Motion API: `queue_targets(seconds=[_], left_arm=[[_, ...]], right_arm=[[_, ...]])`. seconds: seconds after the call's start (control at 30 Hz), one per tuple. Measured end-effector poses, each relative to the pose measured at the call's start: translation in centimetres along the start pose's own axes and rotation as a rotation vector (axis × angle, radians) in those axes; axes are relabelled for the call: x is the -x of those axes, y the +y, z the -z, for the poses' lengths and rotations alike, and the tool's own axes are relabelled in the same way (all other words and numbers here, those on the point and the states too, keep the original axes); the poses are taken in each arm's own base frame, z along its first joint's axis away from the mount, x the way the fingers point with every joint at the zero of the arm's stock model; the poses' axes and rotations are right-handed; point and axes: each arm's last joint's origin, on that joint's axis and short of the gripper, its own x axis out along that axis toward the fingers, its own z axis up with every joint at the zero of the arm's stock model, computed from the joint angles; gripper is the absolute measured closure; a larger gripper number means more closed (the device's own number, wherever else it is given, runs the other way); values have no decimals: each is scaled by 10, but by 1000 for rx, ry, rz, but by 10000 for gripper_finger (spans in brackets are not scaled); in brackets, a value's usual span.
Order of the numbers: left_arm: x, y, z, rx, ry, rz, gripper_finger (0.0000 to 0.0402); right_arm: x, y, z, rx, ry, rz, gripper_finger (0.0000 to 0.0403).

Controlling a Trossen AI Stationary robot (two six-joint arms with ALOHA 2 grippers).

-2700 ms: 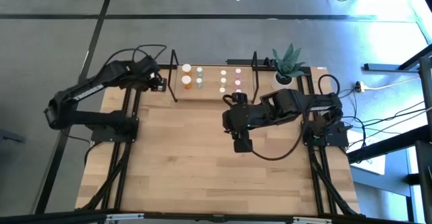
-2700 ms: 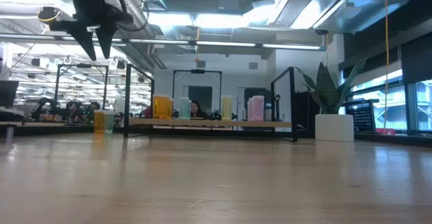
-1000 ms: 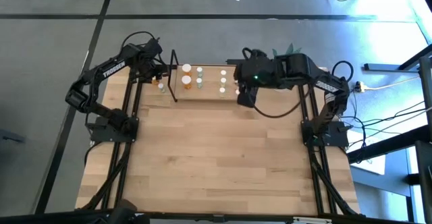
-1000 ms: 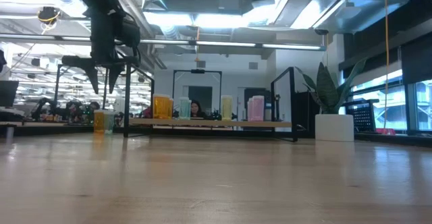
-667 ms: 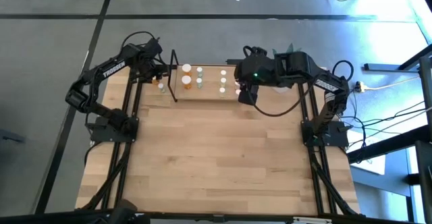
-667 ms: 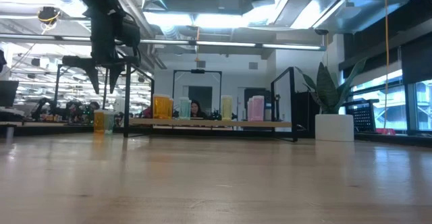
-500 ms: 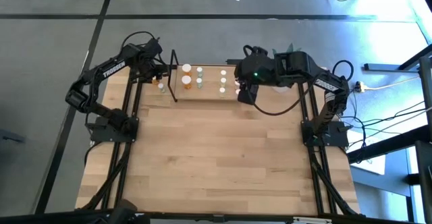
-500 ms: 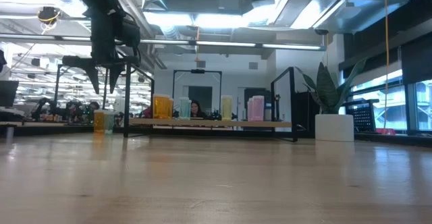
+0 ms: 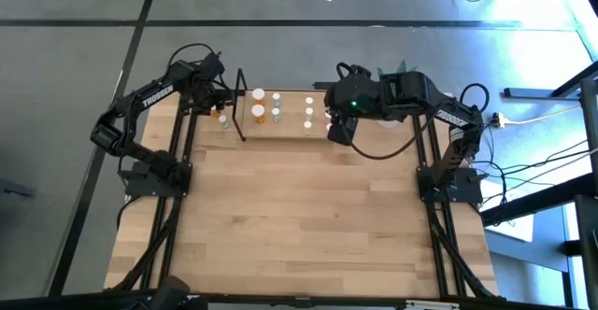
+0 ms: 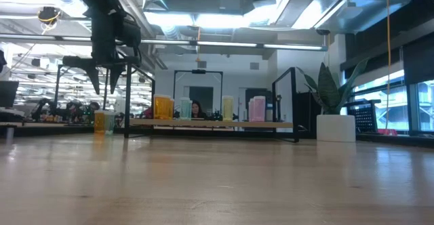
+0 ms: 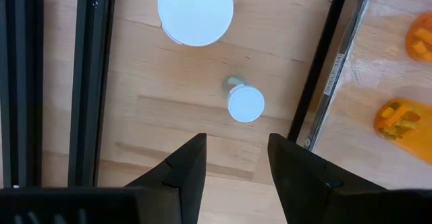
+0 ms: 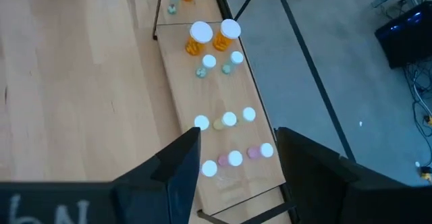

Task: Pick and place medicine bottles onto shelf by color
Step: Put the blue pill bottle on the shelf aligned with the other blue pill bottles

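The shelf (image 9: 297, 128) stands along the table's far edge. On its board stand several bottles in groups: orange (image 12: 200, 35), green (image 12: 208, 63), whitish (image 12: 229, 119) and pink (image 12: 234, 158). Left of the shelf, an orange bottle (image 10: 100, 121) with a large white cap (image 11: 196, 11) and a small green bottle (image 11: 246, 104) stand on the table. My left gripper (image 11: 236, 158) hangs open above these two and touches neither; it also shows in the low view (image 10: 102, 83). My right gripper (image 12: 236, 163) hangs open and empty above the shelf's right end (image 9: 341, 128).
A white plant pot (image 10: 336, 127) with a green plant (image 9: 400, 84) stands at the far right, beside the shelf. The shelf's black end loop (image 11: 324, 69) rises just right of the small green bottle. Black frame rails (image 11: 54, 82) run along the table's left side.
In the last second nothing has visibly moved. Before that, my right gripper went from mid-table toward the far edge, over the shelf's right end. My left gripper came down toward the two bottles left of the shelf.
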Motion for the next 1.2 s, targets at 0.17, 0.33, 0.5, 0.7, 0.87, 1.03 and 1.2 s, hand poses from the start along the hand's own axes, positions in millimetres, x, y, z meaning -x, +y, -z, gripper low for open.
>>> queue_targets(seconds=[0.17, 0.33, 0.5, 0.7, 0.87, 1.03, 1.2], left_arm=[[0, 0, 0, 0, 0, 0, 250], [0, -1, 1, -6, 1, 0, 250], [0, 0, 2, -3, 9, -3, 250], [0, -2, 3, -2, 52, 38, 250], [0, -2, 3, -2, 50, 43, 250], [0, -1, 2, -34, 30, 15, 250], [0, -1, 1, 84, 34, 30, 250]], right_arm=[[0, 0, 0, 0, 0, 0, 205], [0, 0, 0, 0, 0, 0, 205], [0, 0, 0, 0, 0, 0, 205], [0, 0, 0, 1, 0, 0, 205], [0, 0, 0, 1, 0, 0, 205], [0, 0, 0, 1, 0, 0, 205], [0, 0, 0, 0, 0, 0, 205]])
